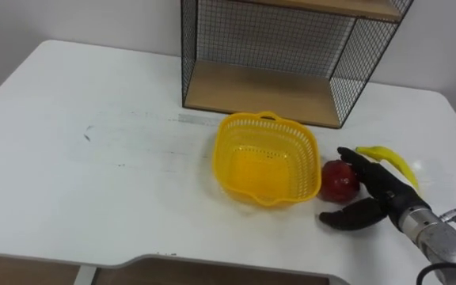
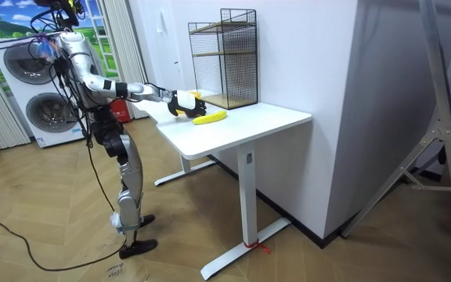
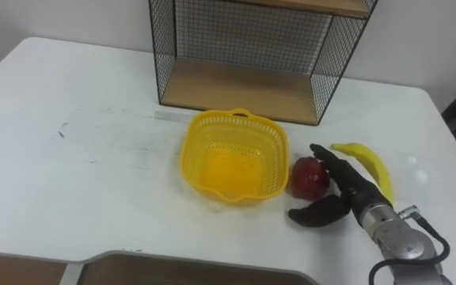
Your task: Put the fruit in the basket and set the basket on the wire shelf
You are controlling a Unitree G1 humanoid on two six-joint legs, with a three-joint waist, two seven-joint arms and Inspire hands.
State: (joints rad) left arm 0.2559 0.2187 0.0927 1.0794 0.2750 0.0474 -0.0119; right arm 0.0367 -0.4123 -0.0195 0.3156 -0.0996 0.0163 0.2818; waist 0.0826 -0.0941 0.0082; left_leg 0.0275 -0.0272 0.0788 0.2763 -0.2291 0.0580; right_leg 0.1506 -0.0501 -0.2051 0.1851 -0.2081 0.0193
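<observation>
White table [image 1: 93, 158] is set before a plain wall, with an empty yellow basket [image 1: 267, 162] in front of the wire shelf [image 1: 275, 87]. Just right of the basket, the red apple [image 1: 339, 180] is bracketed by the right hand [image 1: 386, 198], its fingers spread and not closed. The banana [image 1: 393, 157] is laid just beyond, its long axis slanting away.

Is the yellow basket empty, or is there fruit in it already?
Empty. The yellow basket holds nothing; the red fruit and the banana lie on the table beside it, by the right hand.
</observation>
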